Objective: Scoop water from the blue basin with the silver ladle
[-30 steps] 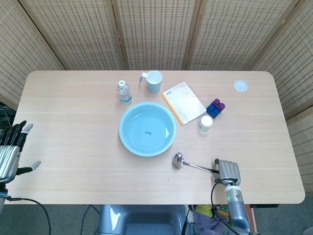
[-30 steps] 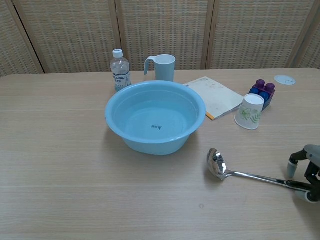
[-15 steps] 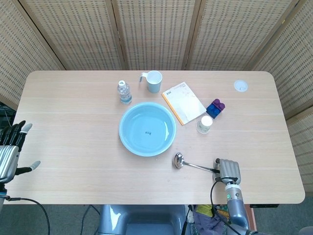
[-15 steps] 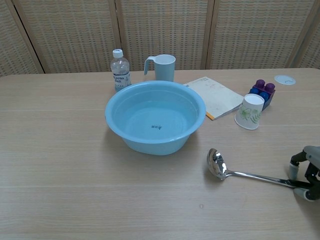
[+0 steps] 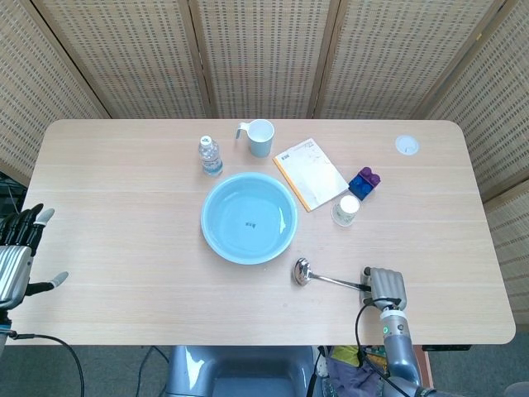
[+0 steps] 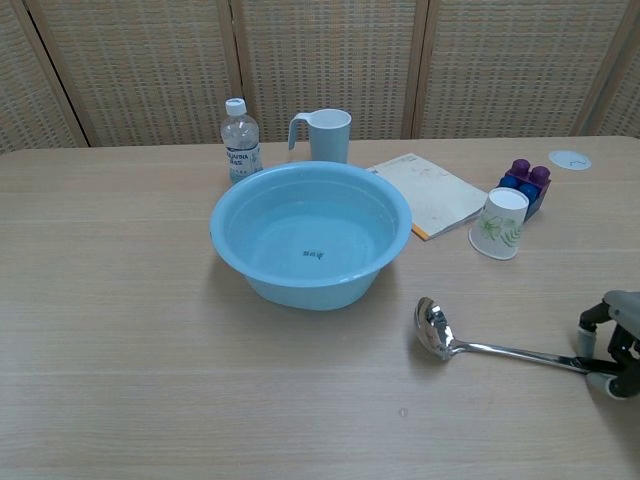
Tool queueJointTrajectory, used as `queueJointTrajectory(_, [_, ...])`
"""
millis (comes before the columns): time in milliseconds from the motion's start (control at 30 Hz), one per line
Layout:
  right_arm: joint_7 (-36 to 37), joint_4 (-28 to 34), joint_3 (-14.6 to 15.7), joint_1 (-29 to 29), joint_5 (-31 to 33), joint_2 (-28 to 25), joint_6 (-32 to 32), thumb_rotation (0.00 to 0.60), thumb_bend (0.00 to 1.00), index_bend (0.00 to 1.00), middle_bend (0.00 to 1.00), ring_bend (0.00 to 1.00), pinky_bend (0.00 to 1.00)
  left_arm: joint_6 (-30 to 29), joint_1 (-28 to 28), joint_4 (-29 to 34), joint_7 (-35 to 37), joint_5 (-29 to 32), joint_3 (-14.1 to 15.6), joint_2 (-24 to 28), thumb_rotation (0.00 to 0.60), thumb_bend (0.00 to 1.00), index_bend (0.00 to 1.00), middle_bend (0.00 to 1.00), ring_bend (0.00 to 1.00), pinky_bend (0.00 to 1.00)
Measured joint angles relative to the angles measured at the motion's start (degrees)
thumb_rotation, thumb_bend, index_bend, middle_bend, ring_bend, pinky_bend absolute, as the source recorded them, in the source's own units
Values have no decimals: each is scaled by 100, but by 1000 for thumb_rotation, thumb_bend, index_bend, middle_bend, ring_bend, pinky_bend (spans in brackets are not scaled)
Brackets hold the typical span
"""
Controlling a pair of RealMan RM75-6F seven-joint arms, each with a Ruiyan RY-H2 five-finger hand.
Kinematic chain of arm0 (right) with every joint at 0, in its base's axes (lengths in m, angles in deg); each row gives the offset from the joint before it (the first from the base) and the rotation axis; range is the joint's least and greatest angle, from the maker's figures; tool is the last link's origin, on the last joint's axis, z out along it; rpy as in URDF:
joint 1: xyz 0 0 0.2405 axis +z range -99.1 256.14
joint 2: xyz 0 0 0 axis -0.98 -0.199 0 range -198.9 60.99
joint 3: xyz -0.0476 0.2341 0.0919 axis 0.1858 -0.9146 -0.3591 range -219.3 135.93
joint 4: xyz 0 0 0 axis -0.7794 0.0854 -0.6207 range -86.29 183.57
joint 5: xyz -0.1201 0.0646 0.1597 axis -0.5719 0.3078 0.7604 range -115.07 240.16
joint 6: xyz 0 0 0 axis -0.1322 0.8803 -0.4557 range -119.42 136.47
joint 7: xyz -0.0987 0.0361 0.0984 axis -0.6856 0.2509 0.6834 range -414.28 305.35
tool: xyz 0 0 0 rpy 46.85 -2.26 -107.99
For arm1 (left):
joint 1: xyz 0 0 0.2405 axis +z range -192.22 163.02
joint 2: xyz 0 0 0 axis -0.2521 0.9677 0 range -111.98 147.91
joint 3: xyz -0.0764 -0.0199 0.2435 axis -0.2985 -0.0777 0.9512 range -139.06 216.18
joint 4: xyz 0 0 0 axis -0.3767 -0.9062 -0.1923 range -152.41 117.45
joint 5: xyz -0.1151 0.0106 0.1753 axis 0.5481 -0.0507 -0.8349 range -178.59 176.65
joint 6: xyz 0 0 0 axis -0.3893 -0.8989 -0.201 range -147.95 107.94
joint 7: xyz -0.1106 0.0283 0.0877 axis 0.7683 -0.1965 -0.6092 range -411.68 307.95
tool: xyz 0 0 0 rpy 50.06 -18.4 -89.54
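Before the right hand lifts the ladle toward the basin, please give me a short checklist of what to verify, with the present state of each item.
1. Right hand is at the handle end of the silver ladle: ok.
2. Its hold on the handle is firm: cannot tell, fingers partly out of frame.
3. Ladle bowl lies on the table, apart from the blue basin: ok.
4. Basin holds water: ok.
5. Paper cup stands off the ladle's path: ok.
6. Left hand is far from the basin: ok.

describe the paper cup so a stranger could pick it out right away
Start at the blue basin mid-table and look right, past the booklet. The paper cup stands upside down beside the purple and blue blocks; it alone is white with a green leaf print.
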Motion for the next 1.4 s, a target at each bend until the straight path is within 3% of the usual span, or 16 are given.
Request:
queueJointTrajectory(133, [71, 112, -12, -5, -42, -89, 34, 600, 834, 759, 900, 987, 1000, 15, -9, 4, 21, 16, -8, 9, 600, 0, 0, 0, 0, 0])
queueJointTrajectory(700, [1384, 1434, 285, -260, -1450, -1731, 164, 600, 885, 792, 908, 1000, 1000, 50, -22, 2, 69, -7, 18, 20, 600, 0, 0, 0, 0, 0])
queueJointTrajectory(1100, [1844, 1898, 455, -359, -2255, -2572, 135, 600, 891, 792, 908, 1000, 1000, 75, -50, -5, -5, 51, 1, -18, 600, 0, 0, 0, 0, 0])
queueJointTrajectory(1267, [1760, 2352, 404, -301, -2381, -3096, 108, 600, 911, 794, 912, 1000, 1000, 89, -66, -1, -28, 75, -11, -31, 600, 0, 0, 0, 0, 0])
queueJointTrajectory(1400, [1369, 2821, 129, -54, -2198, -3557, 158, 600, 922, 796, 914, 1000, 1000, 53, -69, -22, -52, 80, -31, -53, 600, 0, 0, 0, 0, 0])
